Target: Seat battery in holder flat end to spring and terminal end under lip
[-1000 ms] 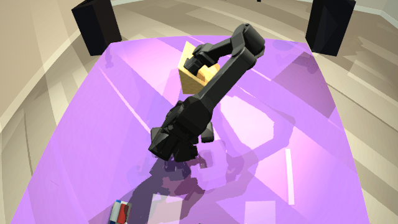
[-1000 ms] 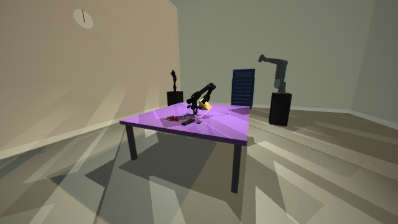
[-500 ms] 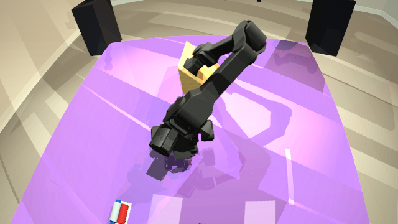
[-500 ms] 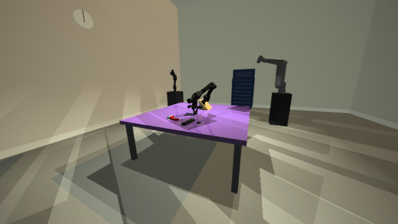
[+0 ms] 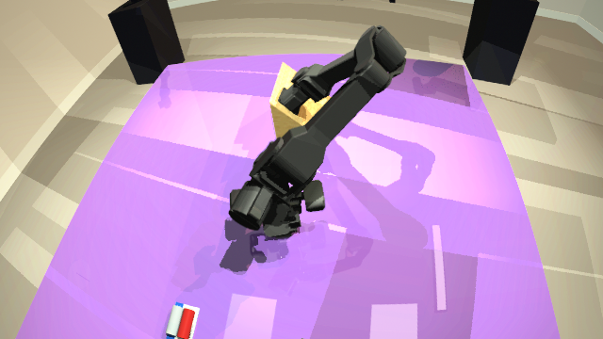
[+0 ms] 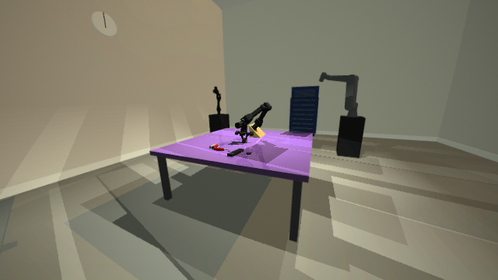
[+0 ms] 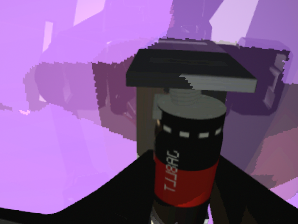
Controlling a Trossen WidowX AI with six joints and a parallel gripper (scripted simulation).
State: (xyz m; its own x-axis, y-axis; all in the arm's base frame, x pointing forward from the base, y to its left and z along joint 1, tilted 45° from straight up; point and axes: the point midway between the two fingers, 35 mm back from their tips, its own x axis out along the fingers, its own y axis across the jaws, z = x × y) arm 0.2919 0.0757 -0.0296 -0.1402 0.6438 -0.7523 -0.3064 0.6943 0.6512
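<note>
The battery, black with a red band and white lettering, stands out below the holder's dark lip in the wrist view. Its pale terminal end faces the lip, and the narrow nub meets the lip's near edge in the picture; whether they touch cannot be told. The pale end face beside the nub is uncovered. A brownish holder wall shows behind the battery. My gripper is shut on the battery, a finger on each side. The battery's flat end and the spring are hidden. In the top view the arm covers battery and holder.
A white tray with a red cylinder and a pale cylinder lies near the front left of the purple table. The exterior view shows a black bar near the front edge. A yellow angled block is at the arm's base.
</note>
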